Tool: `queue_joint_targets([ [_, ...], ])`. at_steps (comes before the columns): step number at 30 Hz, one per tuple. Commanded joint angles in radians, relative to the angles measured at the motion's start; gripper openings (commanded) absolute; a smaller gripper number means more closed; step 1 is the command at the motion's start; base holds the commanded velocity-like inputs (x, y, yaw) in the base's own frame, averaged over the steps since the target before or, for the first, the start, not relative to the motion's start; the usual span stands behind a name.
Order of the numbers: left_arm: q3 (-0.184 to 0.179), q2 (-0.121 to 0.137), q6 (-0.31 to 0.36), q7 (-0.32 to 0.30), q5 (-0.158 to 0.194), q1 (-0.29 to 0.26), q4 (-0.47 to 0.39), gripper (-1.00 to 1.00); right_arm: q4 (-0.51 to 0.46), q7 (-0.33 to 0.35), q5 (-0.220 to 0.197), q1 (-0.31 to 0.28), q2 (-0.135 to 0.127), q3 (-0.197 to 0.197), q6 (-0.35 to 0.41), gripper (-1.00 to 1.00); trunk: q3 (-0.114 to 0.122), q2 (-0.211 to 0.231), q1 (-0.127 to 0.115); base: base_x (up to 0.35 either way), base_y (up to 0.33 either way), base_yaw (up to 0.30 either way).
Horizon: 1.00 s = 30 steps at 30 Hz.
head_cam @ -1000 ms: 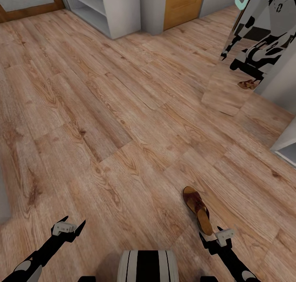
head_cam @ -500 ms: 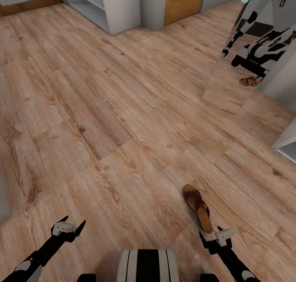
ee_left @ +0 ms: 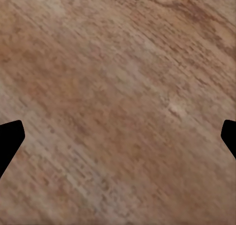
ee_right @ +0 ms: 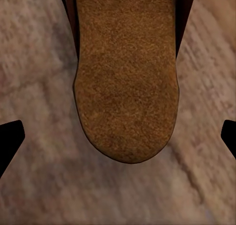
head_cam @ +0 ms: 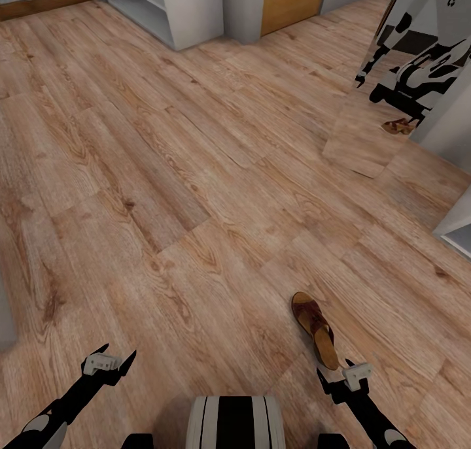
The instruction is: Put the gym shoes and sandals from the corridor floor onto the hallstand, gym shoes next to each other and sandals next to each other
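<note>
In the head view, one maroon-brown sandal [head_cam: 314, 329] lies flat on the corridor floor [head_cam: 196, 194] at the lower right of the frame, its heel end at the right gripper [head_cam: 345, 375], whose fingers stand apart with that end between them (the right wrist view shows the tan footbed [ee_right: 127, 77] between the spread fingertips). The left gripper [head_cam: 110, 363], at the lower left, is likewise spread but empty above bare planks. The pale-grey hallstand [head_cam: 171, 11] stands at the upper left, and a mirror [head_cam: 399, 76] at the upper right reflects the robot and the sandal.
</note>
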Motion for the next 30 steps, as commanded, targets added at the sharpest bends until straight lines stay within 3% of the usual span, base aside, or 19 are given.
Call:
queue_joint_targets([
  [1,0.000,0.000,0.000,0.000,0.000,0.000,0.000,1.00,0.000,0.000,0.000,0.000,0.000,0.000,0.000,1.00,0.000,0.000,0.000,0.000,0.000,0.000],
  [30,-0.001,0.000,0.000,0.000,0.000,0.000,0.000,1.00,-0.001,0.000,0.001,-0.005,0.008,0.000,0.000,1.00,0.000,0.000,0.000,0.000,0.000,0.000],
])
